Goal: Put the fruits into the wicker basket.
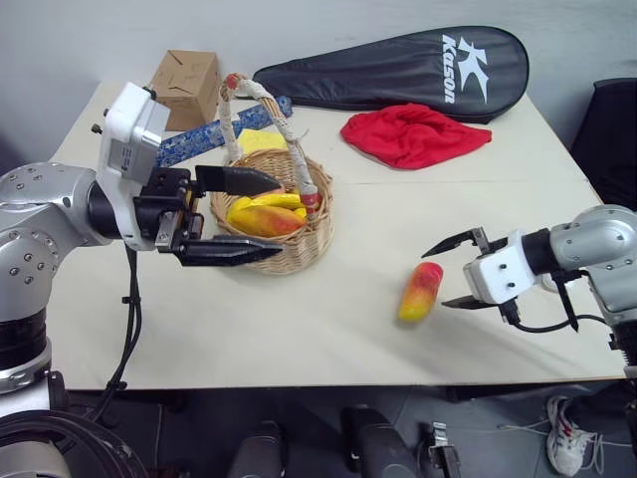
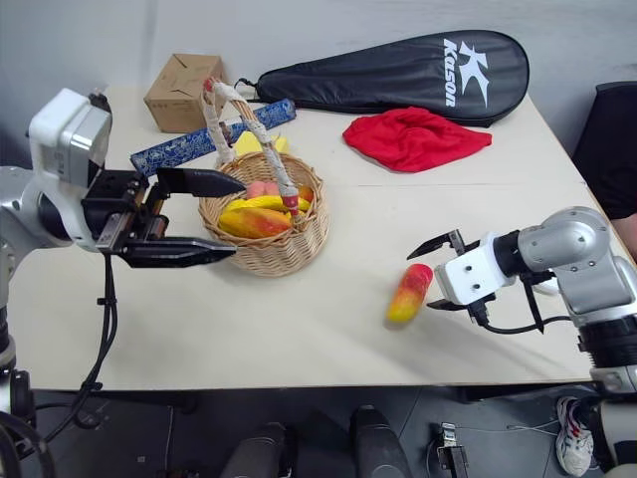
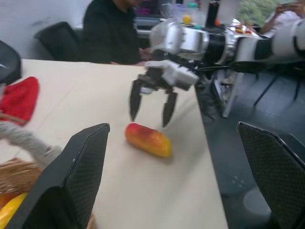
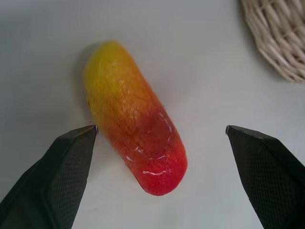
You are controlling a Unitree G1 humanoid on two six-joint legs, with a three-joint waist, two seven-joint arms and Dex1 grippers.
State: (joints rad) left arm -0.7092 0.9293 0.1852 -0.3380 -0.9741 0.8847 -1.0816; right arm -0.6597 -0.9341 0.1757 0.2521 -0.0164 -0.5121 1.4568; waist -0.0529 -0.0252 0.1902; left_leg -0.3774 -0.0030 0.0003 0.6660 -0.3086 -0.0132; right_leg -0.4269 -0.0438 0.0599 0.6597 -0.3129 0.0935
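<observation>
I can read one word: "Kason", in white letters with a large white K above it, printed on the black racket cover (image 1: 398, 70) lying at the far side of my table (image 1: 299, 339). The blue patterned strip (image 1: 214, 134) beside the cardboard box (image 1: 186, 85) carries markings too small for me to read.

Mango (image 1: 420, 292) on table (image 1: 299, 329), right of wicker basket (image 1: 274, 214); cloth (image 1: 413, 134) behind.

A red-to-yellow mango (image 4: 133, 143) lies on the table (image 4: 205, 62) between spread gripper fingers (image 4: 52, 186), wicker basket (image 4: 281, 36) nearby.
</observation>
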